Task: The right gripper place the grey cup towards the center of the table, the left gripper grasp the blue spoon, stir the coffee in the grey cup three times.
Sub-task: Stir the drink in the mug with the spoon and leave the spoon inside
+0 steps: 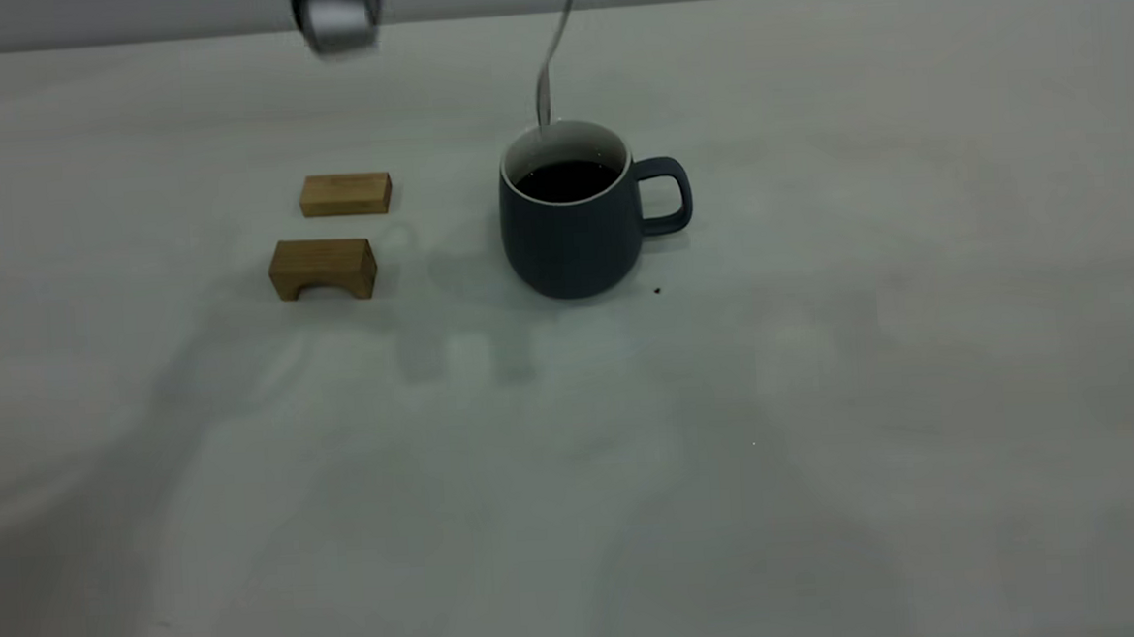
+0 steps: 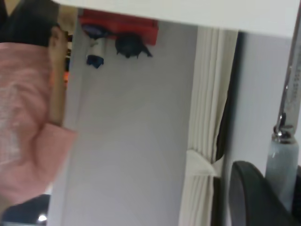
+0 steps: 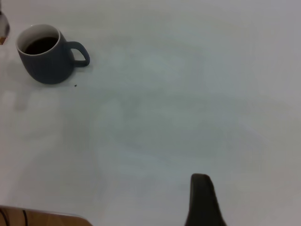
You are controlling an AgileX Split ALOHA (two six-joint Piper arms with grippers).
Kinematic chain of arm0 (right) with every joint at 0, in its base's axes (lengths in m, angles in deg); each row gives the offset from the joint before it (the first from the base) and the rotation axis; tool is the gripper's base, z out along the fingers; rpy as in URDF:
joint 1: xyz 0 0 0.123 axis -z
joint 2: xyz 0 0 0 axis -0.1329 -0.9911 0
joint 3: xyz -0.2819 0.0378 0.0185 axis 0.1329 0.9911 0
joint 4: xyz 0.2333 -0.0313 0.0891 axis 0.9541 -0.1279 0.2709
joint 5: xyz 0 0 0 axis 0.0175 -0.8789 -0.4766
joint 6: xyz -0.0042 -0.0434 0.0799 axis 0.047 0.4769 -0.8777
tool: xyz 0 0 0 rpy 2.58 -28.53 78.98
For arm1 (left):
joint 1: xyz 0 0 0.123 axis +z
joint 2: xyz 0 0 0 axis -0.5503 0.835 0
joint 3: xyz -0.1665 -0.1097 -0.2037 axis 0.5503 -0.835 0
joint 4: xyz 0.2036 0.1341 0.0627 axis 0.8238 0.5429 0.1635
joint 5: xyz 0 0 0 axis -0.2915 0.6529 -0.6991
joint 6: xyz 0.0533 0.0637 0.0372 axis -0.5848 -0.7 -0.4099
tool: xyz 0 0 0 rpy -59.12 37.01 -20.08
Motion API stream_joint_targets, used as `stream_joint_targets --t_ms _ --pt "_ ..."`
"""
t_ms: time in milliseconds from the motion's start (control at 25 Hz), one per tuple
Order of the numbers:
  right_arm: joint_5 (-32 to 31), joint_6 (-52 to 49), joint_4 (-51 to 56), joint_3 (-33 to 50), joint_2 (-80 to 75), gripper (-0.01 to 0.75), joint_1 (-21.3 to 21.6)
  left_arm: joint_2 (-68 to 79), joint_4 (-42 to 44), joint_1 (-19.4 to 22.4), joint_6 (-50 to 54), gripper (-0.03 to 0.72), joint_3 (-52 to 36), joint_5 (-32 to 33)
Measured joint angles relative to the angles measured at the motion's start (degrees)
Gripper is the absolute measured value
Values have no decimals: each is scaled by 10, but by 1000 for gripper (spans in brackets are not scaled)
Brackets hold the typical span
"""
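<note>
Grey cup (image 1: 572, 223) is seated near the centre of the tabletop (image 1: 825, 421), coffee (image 1: 567, 180) inside, two wooden blocks (image 1: 345, 194) well apart to one side. Blue spoon (image 1: 553, 52) is clenched by the left hand (image 2: 263, 197), its bowl hung at the far rim; stirring is judged in hand, the next move requiring lowering into the liquid. Right hand (image 3: 202, 200) is parked well apart; its opening cannot be told.

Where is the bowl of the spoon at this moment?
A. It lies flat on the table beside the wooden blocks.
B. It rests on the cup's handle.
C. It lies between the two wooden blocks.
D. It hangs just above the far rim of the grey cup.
D: in the exterior view the blue spoon hangs steeply from above, its bowl at the far rim of the grey cup, above the coffee.
</note>
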Motion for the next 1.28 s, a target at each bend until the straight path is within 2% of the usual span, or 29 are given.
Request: stream_joint_targets --t_ms 280,360,760,1040,1280 --pt "0 0 0 0 0 555 0 70 -147 7 -165 140 0 -12" --pt "0 0 0 0 0 555 0 83 -164 7 -196 140 2 -15" --pt "0 0 0 0 0 555 0 139 -175 10 -213 140 14 -35" --pt "0 0 0 0 0 555 0 150 -176 50 -213 140 14 -40" --pt "0 0 0 0 0 555 0 171 -176 46 -213 140 52 -47"
